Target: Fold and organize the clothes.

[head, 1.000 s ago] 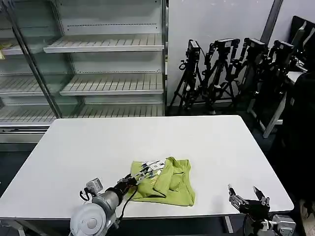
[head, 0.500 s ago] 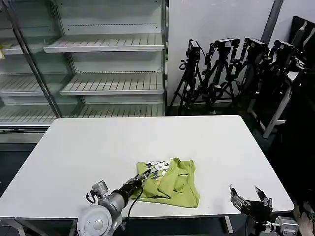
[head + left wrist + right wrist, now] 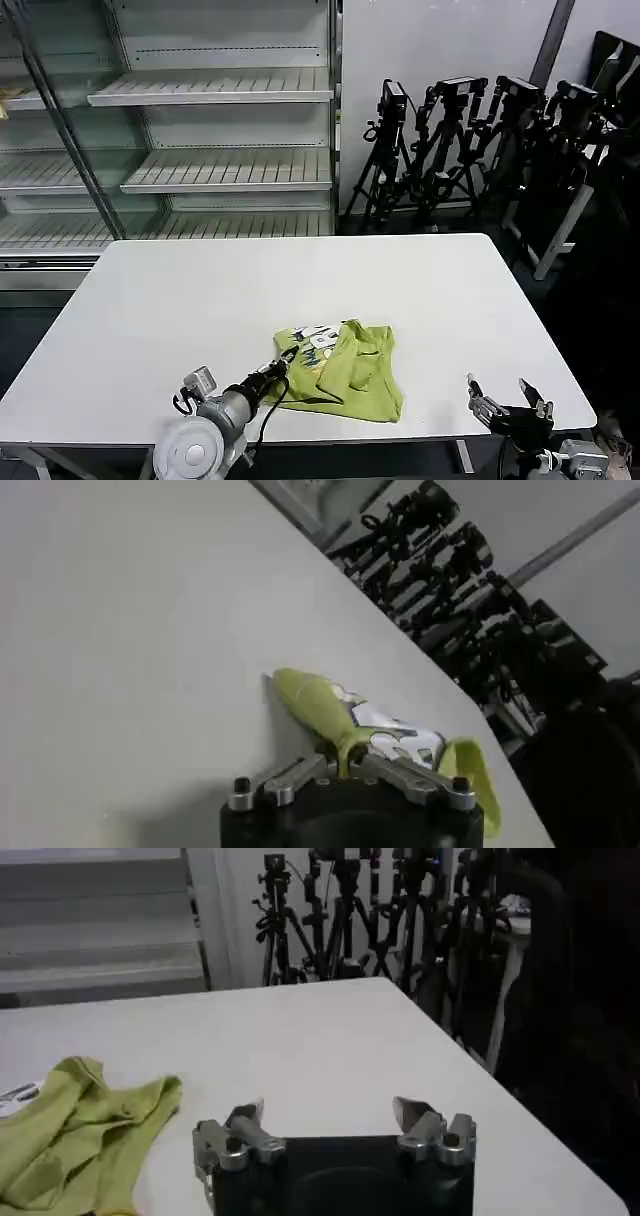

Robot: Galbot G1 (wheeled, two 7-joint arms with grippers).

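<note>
My left gripper (image 3: 285, 361) is clamped on the near-left edge of the crumpled lime yellow-green cotton T-shirt (image 3: 345, 370) with a white print, which lies on the white rectangular table (image 3: 200, 300) toward its near edge. My right gripper (image 3: 508, 404) hangs past the T-shirt's right side at the table's near-right corner, fingers spread wide and gripping nothing.

Crumpled T-shirt (image 3: 345, 368) on white table (image 3: 200, 300)

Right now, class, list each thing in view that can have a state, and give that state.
T-shirt: crumpled, lying on the table, one edge pinched.
Left gripper: shut on the T-shirt's edge.
Right gripper: open, holding nothing, at the table's near edge.
Shelves: bare.
</note>
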